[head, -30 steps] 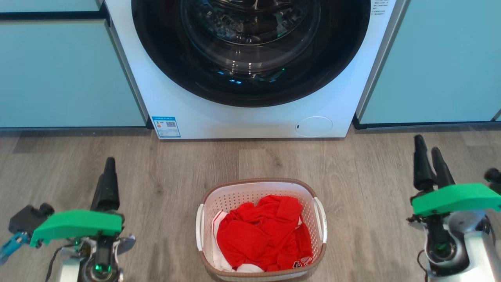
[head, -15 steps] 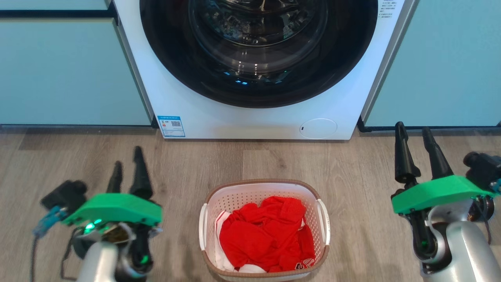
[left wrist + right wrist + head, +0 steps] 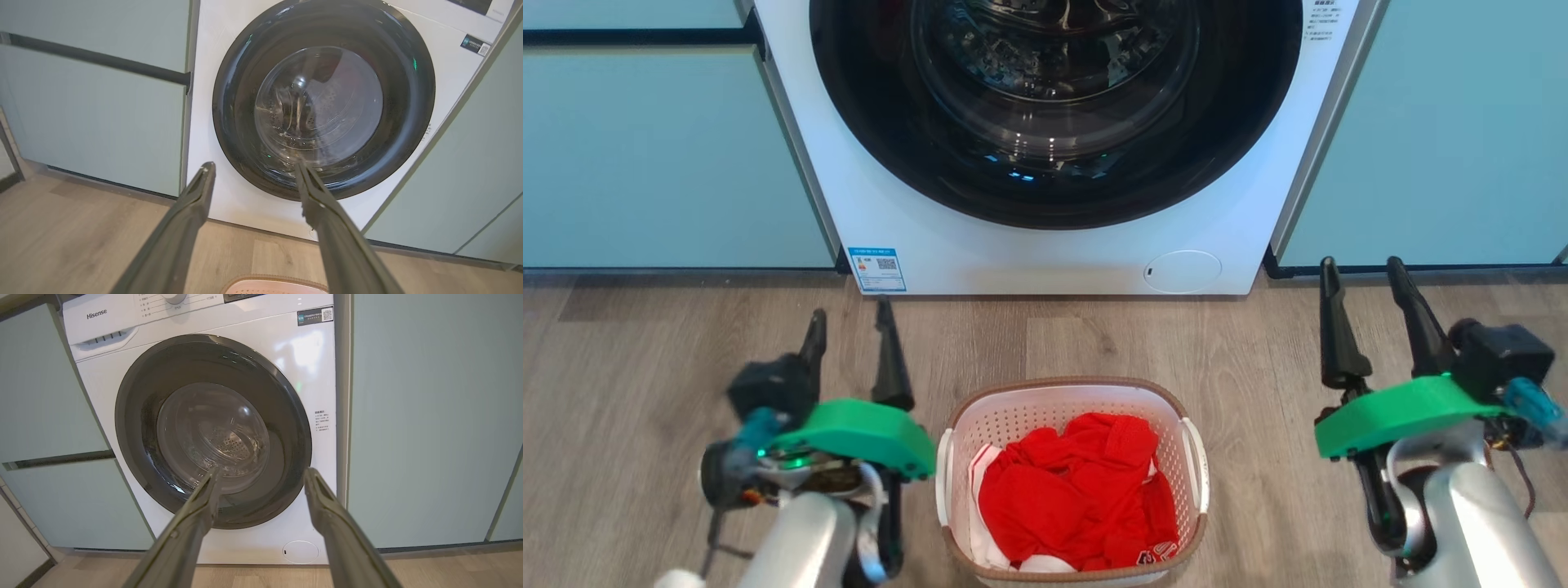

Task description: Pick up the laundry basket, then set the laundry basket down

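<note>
Head view: laundry basket (image 3: 1013,418) sits on the floor (image 3: 645,351) in front of the washer (image 3: 1241,233), red clothes (image 3: 1078,498) inside; left hand (image 3: 849,310) just beside it, right hand (image 3: 1362,263) well apart; both spread wide, holding nothing.

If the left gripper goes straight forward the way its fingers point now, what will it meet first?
Probably the washing machine door, near its lower edge: the open left gripper aims there. The laundry basket lies below that line and should be missed, though depth is unclear.
</note>
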Controlling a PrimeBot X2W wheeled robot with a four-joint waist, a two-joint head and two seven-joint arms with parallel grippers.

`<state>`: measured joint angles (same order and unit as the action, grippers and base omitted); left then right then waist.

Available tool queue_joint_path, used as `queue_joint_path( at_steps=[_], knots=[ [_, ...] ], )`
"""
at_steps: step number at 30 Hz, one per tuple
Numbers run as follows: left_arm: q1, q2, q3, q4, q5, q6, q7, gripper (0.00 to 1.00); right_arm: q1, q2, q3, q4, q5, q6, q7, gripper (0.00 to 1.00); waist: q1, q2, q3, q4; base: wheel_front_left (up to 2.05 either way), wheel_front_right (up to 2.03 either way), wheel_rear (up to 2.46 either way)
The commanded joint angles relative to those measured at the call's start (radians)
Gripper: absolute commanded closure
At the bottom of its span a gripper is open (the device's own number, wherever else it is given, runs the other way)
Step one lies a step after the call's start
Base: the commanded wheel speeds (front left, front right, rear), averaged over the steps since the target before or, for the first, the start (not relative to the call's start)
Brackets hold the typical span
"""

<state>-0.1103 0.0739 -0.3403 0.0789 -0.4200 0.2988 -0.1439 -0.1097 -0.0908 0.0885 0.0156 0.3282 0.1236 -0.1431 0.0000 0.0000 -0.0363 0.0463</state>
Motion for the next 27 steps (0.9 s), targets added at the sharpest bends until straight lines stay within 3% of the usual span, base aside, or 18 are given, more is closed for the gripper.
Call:
queue_joint_path(
  at_steps=[1,4,10,16,27],
  knots=[
    [-0.067,0.027,-0.012,-0.036,0.051,0.036,-0.015,0.0,-0.057,-0.017,0.023,-0.048,-0.043,0.005,-0.016,0.0,0.0,0.0,-0.002,0.0,0.0,0.0,0.0],
    [-0.082,0.051,-0.082,-0.018,0.096,0.105,-0.024,0.0,-0.057,-0.024,0.04,-0.051,-0.083,0.005,-0.025,0.0,0.0,0.0,-0.005,0.001,0.0,0.0,0.0],
    [-0.103,0.074,-0.172,0.03,0.114,0.155,-0.039,0.0,-0.044,-0.011,0.034,-0.029,-0.143,0.006,-0.039,0.0,0.0,0.0,-0.012,0.001,0.0,0.0,0.0],
    [-0.108,0.053,-0.18,0.079,0.065,0.076,-0.056,0.0,-0.032,-0.01,0.051,0.012,-0.199,0.006,-0.057,0.0,0.0,0.0,-0.019,0.003,0.0,0.0,0.0],
    [-0.082,-0.01,-0.037,0.043,0.132,-0.033,-0.088,0.0,-0.026,0.003,0.056,0.026,-0.25,0.007,-0.089,0.0,0.0,0.0,-0.026,0.0,0.0,0.0,0.0]
  ],
)
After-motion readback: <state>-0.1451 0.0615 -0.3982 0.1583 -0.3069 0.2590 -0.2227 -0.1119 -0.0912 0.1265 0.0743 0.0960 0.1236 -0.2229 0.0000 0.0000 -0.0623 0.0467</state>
